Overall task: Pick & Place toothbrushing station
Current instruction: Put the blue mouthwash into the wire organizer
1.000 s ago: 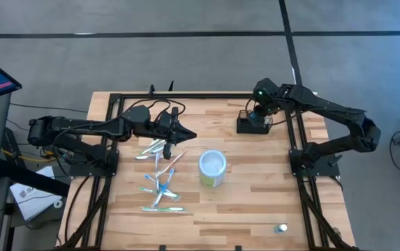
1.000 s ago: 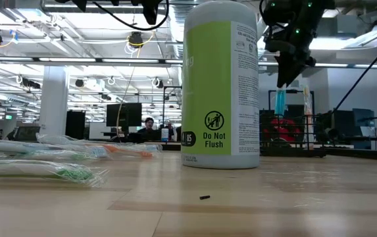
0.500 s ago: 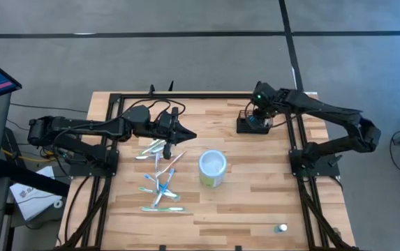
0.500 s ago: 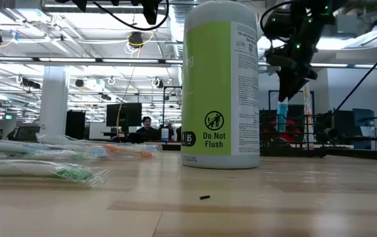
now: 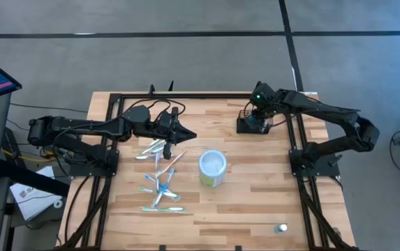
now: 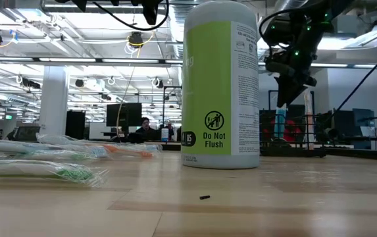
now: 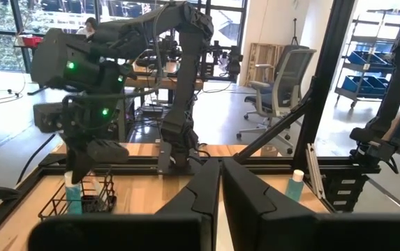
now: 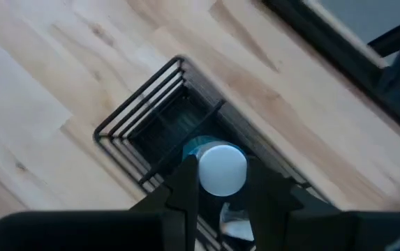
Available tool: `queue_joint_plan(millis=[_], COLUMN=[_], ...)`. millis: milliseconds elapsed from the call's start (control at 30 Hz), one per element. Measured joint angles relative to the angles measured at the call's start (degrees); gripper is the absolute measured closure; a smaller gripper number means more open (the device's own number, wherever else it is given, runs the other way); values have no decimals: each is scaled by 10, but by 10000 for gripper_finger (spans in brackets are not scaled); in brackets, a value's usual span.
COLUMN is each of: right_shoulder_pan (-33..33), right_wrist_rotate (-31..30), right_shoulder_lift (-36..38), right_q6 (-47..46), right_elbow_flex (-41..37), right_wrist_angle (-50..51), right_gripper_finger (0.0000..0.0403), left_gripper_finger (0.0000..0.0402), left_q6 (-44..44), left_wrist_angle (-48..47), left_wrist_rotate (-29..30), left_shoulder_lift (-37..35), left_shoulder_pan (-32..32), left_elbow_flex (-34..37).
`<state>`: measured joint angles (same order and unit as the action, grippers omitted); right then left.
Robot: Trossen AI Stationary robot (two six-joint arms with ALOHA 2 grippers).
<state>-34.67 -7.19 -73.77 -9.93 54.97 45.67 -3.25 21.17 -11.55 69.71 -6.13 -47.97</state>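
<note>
The toothbrushing station, a small black wire basket point(image 5: 251, 125), stands on the wooden table at the far right; it also shows in the right wrist view point(image 8: 154, 122) and the left wrist view point(image 7: 81, 203). My right gripper point(image 5: 257, 117) is right above it, shut on a teal bottle point(image 7: 72, 198) with a white cap. My left gripper point(image 5: 186, 136) is shut and empty, held above the table left of centre, near the wrapped toothbrushes point(image 5: 159, 174). My right gripper pinches the bottle's white cap point(image 8: 220, 169) between its two fingers point(image 8: 183, 183). The fingers come from above, pointing down. The bottle stands upright below them with its lower part inside the basket; whether its bottom rests on the basket floor I cannot tell.
A white-and-pale-green round canister point(image 5: 212, 169) stands at the table's middle and fills the low view point(image 6: 220, 85). Several wrapped toothbrushes lie left of it point(image 6: 56, 155). A small capped bottle point(image 5: 281, 228) stands near the front right corner. Black frame rails point(image 5: 296, 139) line both sides.
My right gripper has gone down toward the basket with the teal bottle. The bottle has stayed upright and now reaches into the basket.
</note>
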Motion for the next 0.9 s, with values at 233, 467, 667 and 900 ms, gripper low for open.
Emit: queue_joint_plan(millis=[233,467,667,900], right_shoulder_pan=[5,4,0,1], right_wrist_rotate=[-1,-4,-2,2], right_shoulder_lift=[-54,-80,-80,-79], right_q6=[9,15,15,22], right_elbow_flex=[0,0,0,0], right_wrist_angle=[-5,-34,-35,-30], right_gripper_finger=[325,290,261,295], left_gripper_finger=[390,390,390,390], left_q6=[0,0,0,0], left_wrist_angle=[-6,-12,-14,-16], left_wrist_rotate=[0,0,-1,-1], left_shoulder_lift=[0,0,0,0], left_shoulder_pan=[0,0,0,0], left_elbow_flex=[0,0,0,0])
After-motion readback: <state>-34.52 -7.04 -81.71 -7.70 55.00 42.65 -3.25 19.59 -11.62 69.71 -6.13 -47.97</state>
